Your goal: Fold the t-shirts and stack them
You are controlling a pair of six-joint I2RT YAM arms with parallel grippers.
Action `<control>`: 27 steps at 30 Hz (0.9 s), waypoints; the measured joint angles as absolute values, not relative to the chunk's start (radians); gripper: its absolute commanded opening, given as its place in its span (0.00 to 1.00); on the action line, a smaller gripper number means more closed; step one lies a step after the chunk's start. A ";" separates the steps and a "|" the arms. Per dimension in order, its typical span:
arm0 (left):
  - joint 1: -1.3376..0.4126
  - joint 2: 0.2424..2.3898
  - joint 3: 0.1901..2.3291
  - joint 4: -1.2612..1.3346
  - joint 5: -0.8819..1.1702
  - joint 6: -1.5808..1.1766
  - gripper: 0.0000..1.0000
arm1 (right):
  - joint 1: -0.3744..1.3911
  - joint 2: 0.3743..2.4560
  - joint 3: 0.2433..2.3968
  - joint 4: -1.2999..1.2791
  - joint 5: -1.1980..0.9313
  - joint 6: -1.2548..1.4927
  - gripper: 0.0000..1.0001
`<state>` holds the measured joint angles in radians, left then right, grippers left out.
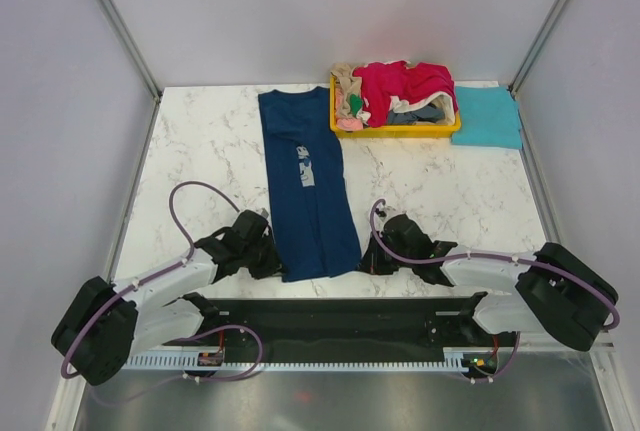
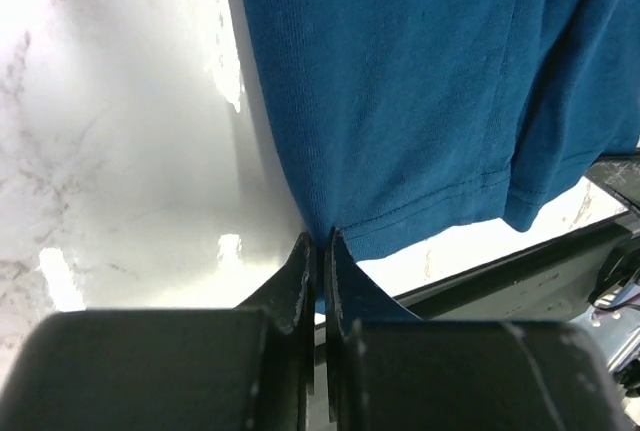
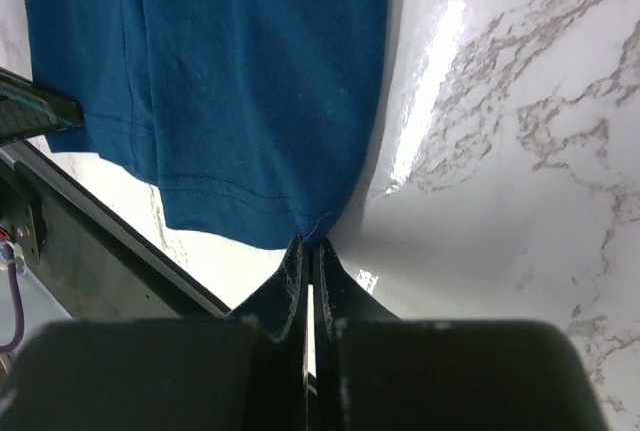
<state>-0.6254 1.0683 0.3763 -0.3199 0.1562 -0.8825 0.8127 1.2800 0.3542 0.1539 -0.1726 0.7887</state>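
A navy t-shirt [image 1: 307, 184] with a pale print lies folded in a long strip down the middle of the marble table. My left gripper [image 1: 272, 257] is shut on its near left hem corner [image 2: 322, 233]. My right gripper [image 1: 368, 259] is shut on its near right hem corner [image 3: 312, 234]. The shirt [image 2: 430, 81] shows in the left wrist view and in the right wrist view [image 3: 230, 81]. A folded teal t-shirt [image 1: 486, 117] lies at the back right. A crimson-pink t-shirt [image 1: 400, 84] tops the pile in the tray, with beige cloth [image 1: 347, 81] beside it.
A shallow yellow tray [image 1: 400, 132] with several crumpled garments stands at the back, between the navy shirt's top and the teal shirt. The table's near edge and a black rail [image 1: 330, 316] run just on the near side of the grippers. Grey walls enclose the table.
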 measured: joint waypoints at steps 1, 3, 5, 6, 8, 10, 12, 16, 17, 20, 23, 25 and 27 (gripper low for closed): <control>-0.627 1.065 0.379 -0.332 0.155 -0.883 0.02 | 0.813 1.280 0.354 0.151 -0.176 0.789 0.00; -0.638 1.048 0.393 -0.384 0.149 -0.883 0.02 | 0.815 1.266 0.354 0.131 -0.180 0.789 0.00; -0.648 1.014 0.416 -0.446 0.141 -0.883 0.02 | 0.822 1.232 0.355 0.093 -0.183 0.789 0.00; -0.652 0.992 0.430 -0.478 0.139 -0.883 0.02 | 0.826 1.212 0.356 0.071 -0.183 0.790 0.00; -0.657 0.945 0.456 -0.536 0.133 -0.886 0.02 | 0.842 1.152 0.361 0.017 -0.183 0.793 0.00; -0.670 0.902 0.474 -0.580 0.133 -0.893 0.02 | 0.863 1.076 0.366 -0.042 -0.181 0.801 0.00; -0.690 0.860 0.489 -0.625 0.135 -0.908 0.02 | 0.887 1.007 0.384 -0.104 -0.176 0.816 0.00; -0.715 0.825 0.542 -0.730 0.135 -0.930 0.02 | 0.926 0.949 0.456 -0.208 -0.161 0.842 0.00; -0.715 0.826 0.572 -0.763 0.133 -0.930 0.02 | 0.931 0.952 0.486 -0.235 -0.155 0.845 0.00; -0.715 0.854 0.689 -0.834 0.093 -0.926 0.02 | 0.936 0.991 0.601 -0.307 -0.111 0.835 0.00; -0.702 0.940 0.840 -0.873 0.041 -0.903 0.02 | 0.931 1.082 0.747 -0.355 -0.047 0.805 0.00; -0.673 1.003 0.915 -0.877 0.026 -0.878 0.02 | 0.913 1.166 0.863 -0.379 -0.020 0.771 0.00; -0.625 1.064 0.978 -0.879 0.020 -0.843 0.02 | 0.885 1.259 0.972 -0.379 -0.007 0.734 0.00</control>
<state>-0.6250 1.0641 0.9775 -0.8795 0.0204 -0.8429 0.8848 1.2587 0.9722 -0.3794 -0.0071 0.7338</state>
